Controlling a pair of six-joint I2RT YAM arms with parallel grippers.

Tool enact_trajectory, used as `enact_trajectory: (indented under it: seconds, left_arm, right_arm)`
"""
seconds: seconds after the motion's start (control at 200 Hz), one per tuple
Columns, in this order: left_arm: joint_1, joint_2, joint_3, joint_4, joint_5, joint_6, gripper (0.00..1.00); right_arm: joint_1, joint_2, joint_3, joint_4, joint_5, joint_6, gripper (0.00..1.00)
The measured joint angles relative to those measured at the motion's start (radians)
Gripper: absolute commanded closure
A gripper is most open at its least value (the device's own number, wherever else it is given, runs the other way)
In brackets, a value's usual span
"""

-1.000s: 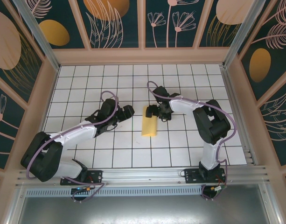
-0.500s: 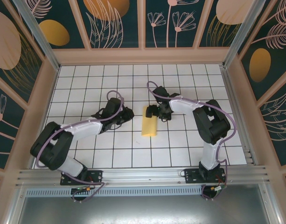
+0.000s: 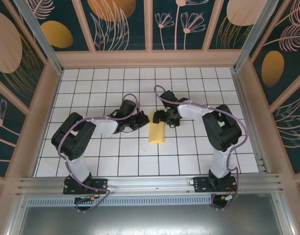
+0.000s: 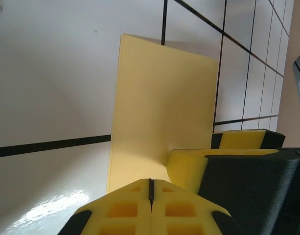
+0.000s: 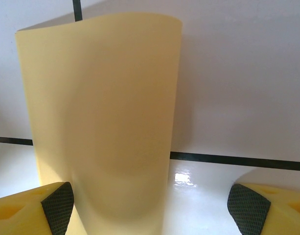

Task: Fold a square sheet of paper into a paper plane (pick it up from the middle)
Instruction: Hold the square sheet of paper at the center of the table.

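On the left side, the left arm (image 3: 74, 139) is bent sharply and reaches over the white gridded desk (image 3: 198, 156). The left jaws are pressed together with nothing between them, low over the desk and just beside the left edge of the sheet of paper (image 3: 156, 133). The sheet is pale yellow and folded to a narrow rectangle. It lies near the middle of the desk, and its upper layer bulges a little. The right jaws stand spread wide at its far end, one pad (image 5: 54, 208) at each side, not pinching it.
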Motion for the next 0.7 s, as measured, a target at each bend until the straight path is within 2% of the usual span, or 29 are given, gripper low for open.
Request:
enact_trajectory:
  seconds: [0.385, 0.696]
  left_arm:
    - [-0.005, 0.074, 0.042, 0.014, 0.058, -0.015, 1.0]
    - [-0.007, 0.105, 0.082, -0.034, 0.06, -0.014, 1.0]
  right_arm:
    - [0.0, 0.0, -0.001, 0.002, 0.0, 0.0, 0.11]
    - [0.0, 0.001, -0.002, 0.003, 0.003, 0.0, 0.11]
